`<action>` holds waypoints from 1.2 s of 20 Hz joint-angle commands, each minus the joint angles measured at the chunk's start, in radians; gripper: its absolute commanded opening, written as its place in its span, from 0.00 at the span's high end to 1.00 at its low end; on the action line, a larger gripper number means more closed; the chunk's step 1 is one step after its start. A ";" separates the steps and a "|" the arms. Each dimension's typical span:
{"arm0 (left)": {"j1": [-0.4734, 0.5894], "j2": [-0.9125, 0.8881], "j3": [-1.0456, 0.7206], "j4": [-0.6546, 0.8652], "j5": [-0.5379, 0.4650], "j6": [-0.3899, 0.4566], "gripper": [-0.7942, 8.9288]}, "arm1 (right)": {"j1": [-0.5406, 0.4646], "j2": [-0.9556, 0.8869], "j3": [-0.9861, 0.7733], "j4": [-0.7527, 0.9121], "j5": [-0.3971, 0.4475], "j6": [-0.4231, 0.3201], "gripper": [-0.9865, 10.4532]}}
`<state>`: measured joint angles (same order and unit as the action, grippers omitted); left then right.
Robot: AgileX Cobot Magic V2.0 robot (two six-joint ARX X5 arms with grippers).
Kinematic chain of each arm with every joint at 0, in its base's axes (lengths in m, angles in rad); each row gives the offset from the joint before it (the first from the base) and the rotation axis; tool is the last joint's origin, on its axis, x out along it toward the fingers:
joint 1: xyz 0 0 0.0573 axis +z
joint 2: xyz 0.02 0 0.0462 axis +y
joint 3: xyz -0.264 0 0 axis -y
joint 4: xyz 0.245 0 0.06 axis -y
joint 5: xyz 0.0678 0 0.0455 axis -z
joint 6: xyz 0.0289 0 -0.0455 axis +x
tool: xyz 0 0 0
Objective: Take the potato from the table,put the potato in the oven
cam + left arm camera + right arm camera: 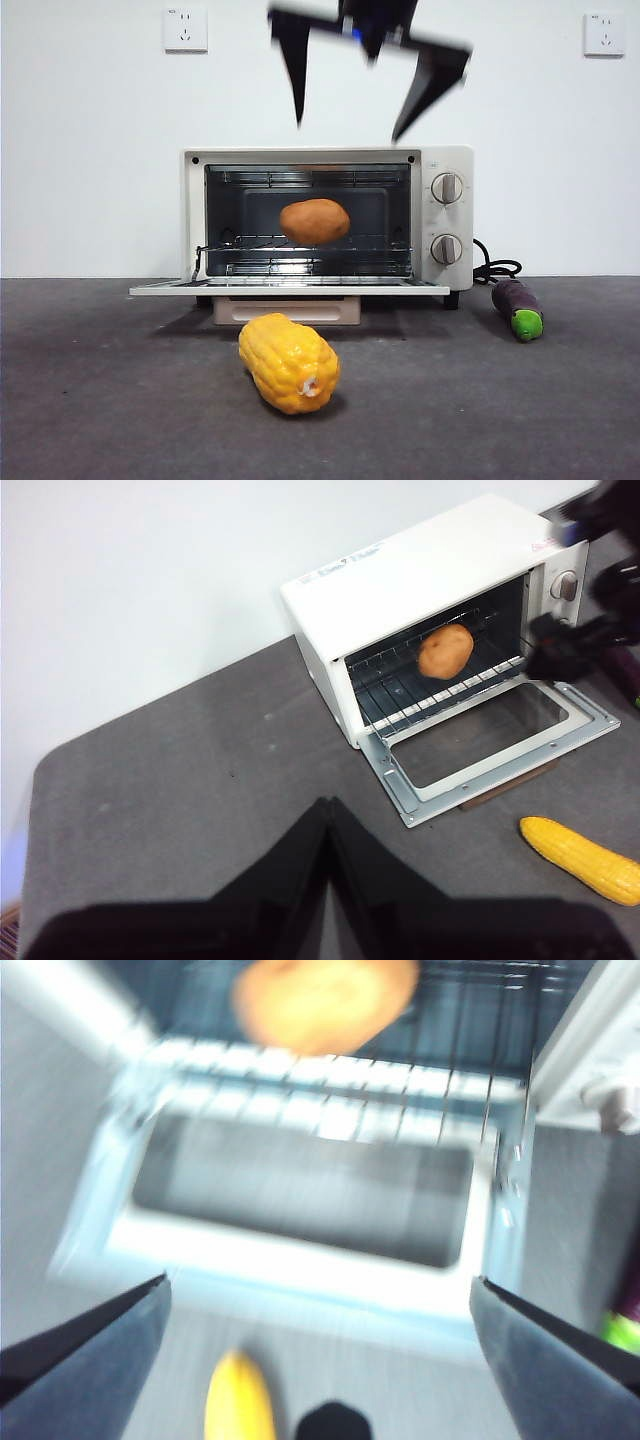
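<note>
Since the potato (314, 221) already lies on the wire rack inside the oven (440, 215), near the middle of the cavity and apart from both side walls, the placing step reads as done and what is in hand is judged to be the retreat of the right end effector (348, 128) — its jaws stand wide apart and empty, high above the front of the oven in the front view, with the drop-down door (288, 287) lying open and flat beneath. To finish well, the arm should lift straight up and back, keeping the jaw tips clear of the oven's top edge and of the open door, and should not sweep low toward the corn cob (289, 362) that lies on the bench (100, 400) just in front of the door. The right wrist view is blurred, so fine clearances cannot be read from it. The left end effector (328, 810) waits well off to the side, its jaws together and holding nothing. Surface: dark grey, matte, slightly mottled, level — nothing on it looks likely to roll unprompted. A small purple eggplant (517, 308) lies beside the oven's knob side, near the black cord (495, 270). Behind stands a plain white wall (90, 150) with two sockets (185, 30); lighting is even
</note>
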<state>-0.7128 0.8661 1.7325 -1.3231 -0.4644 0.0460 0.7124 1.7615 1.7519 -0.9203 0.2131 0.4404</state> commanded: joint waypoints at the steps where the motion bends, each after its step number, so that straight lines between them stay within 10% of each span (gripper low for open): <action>1: -0.002 0.022 -0.005 0.005 0.058 -0.060 0.92 | 0.048 -0.103 0.002 -0.069 0.005 -0.058 0.48; 7: -0.001 0.105 -0.005 0.005 0.158 -0.077 0.92 | 0.164 -0.378 0.002 -0.197 0.066 -0.108 0.87; 17: 0.044 0.198 -0.283 0.117 0.246 -0.076 0.92 | 0.185 -0.668 0.001 -0.389 0.154 -0.127 0.92; 24: 0.271 0.204 -0.669 0.410 0.551 -0.046 0.93 | 0.185 -0.745 -0.001 -0.457 0.150 -0.095 0.92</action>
<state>-0.4480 1.0691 1.0718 -0.9207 0.0818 -0.0113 0.8959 1.0210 1.7523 -1.3548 0.3649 0.3321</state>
